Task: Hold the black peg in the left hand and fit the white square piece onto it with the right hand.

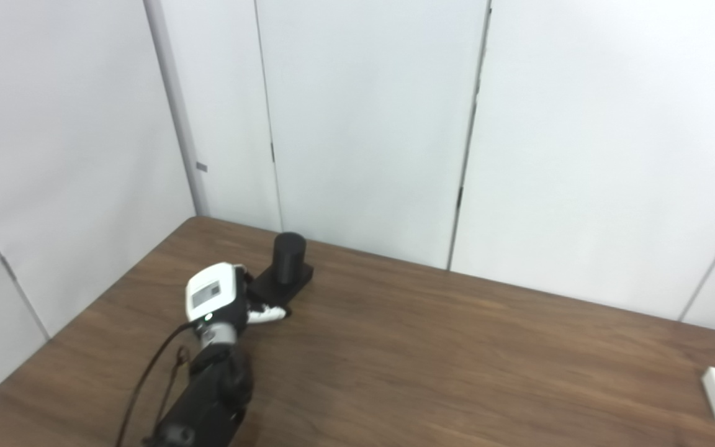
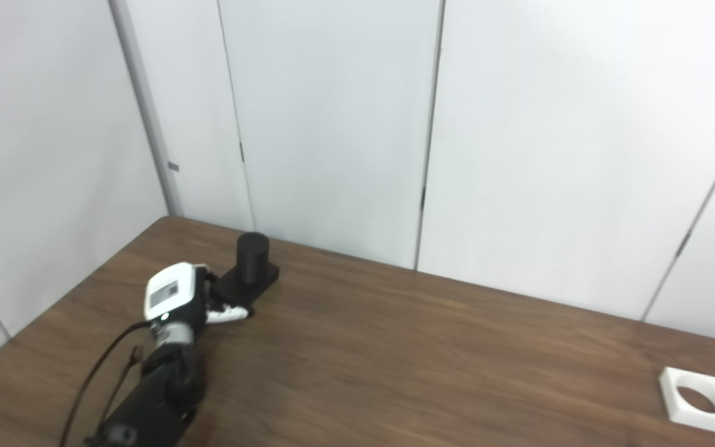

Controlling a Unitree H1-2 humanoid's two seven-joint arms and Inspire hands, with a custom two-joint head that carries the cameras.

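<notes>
Black peg [image 1: 289, 257]: upright cylinder on a flat black base, far left on the wooden table [image 1: 432, 354], close to the wall panels [image 1: 370, 124].
Left hand [image 1: 224, 301]: just near-left of the peg's base, the only hand in view and by far the nearer to the peg.
Fingers [image 1: 269, 315]: stretched along the base's near edge, in plain view, and touching or almost touching it; whether they grip the base I cannot tell.
Peg axis: vertical, with the base's long side running from the hand away toward the far right.
White square piece [image 2: 699, 400]: flat on the table at the near right edge, round hole facing up, well apart from the peg.
Right hand: not in view.
Coming move: likely bringing the peg nearer and to the right, with the left hand already at its base.
</notes>
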